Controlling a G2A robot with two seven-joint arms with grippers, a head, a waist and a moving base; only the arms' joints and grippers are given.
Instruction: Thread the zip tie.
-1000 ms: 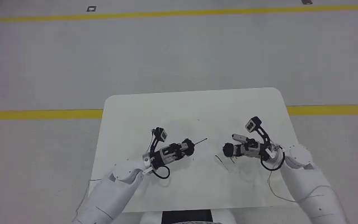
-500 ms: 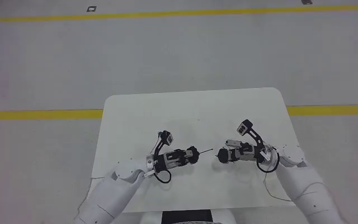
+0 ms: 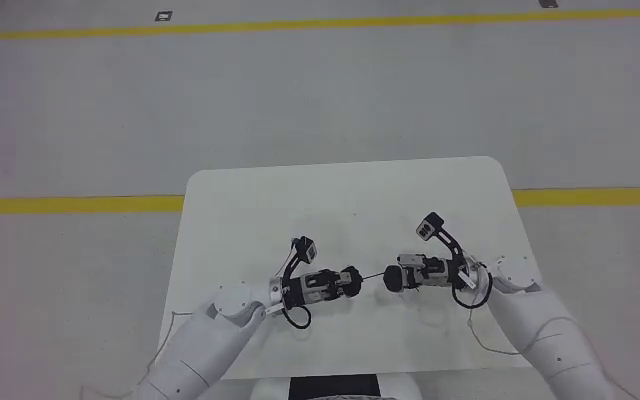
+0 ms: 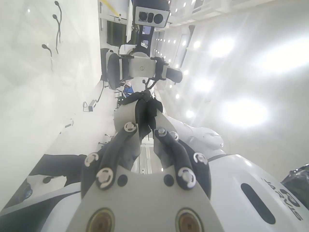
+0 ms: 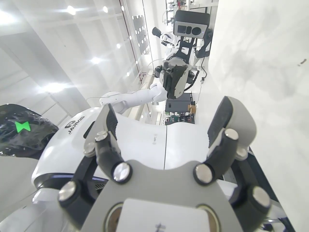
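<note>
The zip tie (image 3: 372, 275) sits over the near middle of the white table (image 3: 240, 200), one end pinched in the pressed-together fingers of the left gripper (image 3: 352, 278). Its free tip points at the right gripper (image 3: 391, 281), just beside it, whose fingers (image 5: 227, 114) are spread wide. Spare zip ties (image 4: 58, 22) lie on the table.

Both arms bend inward from the shoulders, forearms angled toward each other and wrists turned so that the two hands face tip to tip, near but apart. The left hand (image 3: 355, 278) has its fingers pinched together on the zip tie (image 3: 371, 275). The right hand (image 5: 167, 105) is spread wide, its fingers (image 5: 109, 121) well apart.
</note>
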